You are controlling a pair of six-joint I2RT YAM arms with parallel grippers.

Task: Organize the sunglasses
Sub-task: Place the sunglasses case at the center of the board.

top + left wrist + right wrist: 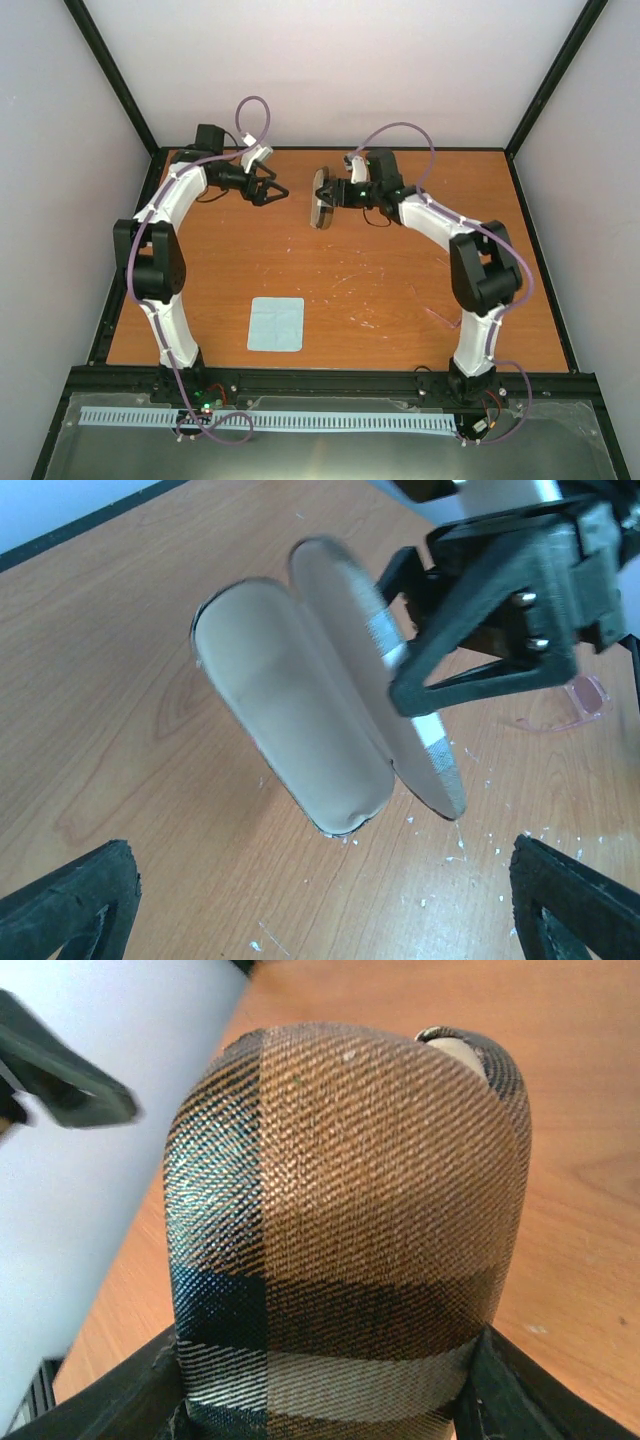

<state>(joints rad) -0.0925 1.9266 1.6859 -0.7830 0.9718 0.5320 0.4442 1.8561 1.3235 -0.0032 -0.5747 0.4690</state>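
The sunglasses (575, 702) are a faint pink translucent frame lying on the table beyond the right gripper in the left wrist view. In the top view only a faint pink line (438, 317) shows near the right arm. The case (322, 198) stands open, with a beige lining (290, 710) and a plaid woven outside (350, 1190). My right gripper (337, 193) is shut on the case's lid, with its fingers (470, 670) across it. My left gripper (272, 192) is open and empty just left of the case, its fingertips (65, 905) apart from it.
A pale blue square cloth (276, 324) lies flat near the table's front edge, left of centre. White specks dot the wood (480, 840) by the case. A black frame rail (330, 150) runs along the far edge, close behind both grippers.
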